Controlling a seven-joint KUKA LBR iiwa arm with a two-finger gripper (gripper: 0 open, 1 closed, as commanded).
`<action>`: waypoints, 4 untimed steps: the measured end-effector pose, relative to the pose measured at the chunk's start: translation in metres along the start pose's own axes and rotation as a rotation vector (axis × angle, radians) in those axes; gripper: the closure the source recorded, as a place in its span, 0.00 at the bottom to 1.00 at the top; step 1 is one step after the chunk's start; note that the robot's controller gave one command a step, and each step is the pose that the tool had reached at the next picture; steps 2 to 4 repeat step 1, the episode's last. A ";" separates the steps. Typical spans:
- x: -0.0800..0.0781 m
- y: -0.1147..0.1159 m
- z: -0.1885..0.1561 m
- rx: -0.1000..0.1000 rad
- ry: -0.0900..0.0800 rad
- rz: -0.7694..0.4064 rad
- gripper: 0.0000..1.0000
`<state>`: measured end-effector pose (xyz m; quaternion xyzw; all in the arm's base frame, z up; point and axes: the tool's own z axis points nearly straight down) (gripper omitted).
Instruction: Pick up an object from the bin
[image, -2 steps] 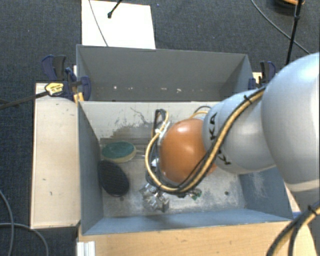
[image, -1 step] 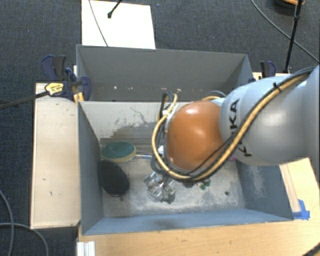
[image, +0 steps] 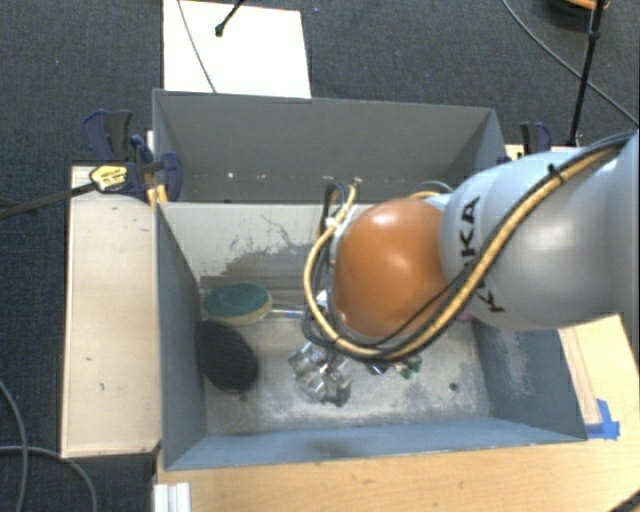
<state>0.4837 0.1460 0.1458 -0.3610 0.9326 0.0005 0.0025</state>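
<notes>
My pincer (image: 322, 378) low over the bin (image: 330, 150) floor near the front middle, apart or together I cannot tell, black oval lump (image: 225, 356) near it on the view's left, teal round pad (image: 237, 300) just behind that.

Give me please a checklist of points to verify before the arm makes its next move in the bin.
1. The end effector is inside the bin, low over its floor: ok.
2. The end effector stands apart from the bin's walls: ok.
3. The black oval object lies left of the end effector, apart from it: ok.
4. The teal round disc behind the black oval object has nothing lying on it: ok.
5. Whether the end effector holds something: cannot tell.
6. The small green thing lies right of the end effector, partly hidden under the arm; what it is: cannot tell.
</notes>
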 end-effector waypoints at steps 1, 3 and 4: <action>-0.001 0.000 -0.021 0.001 -0.001 0.011 1.00; -0.001 0.000 -0.021 0.001 -0.001 0.011 1.00; -0.001 0.000 -0.021 0.001 -0.001 0.011 1.00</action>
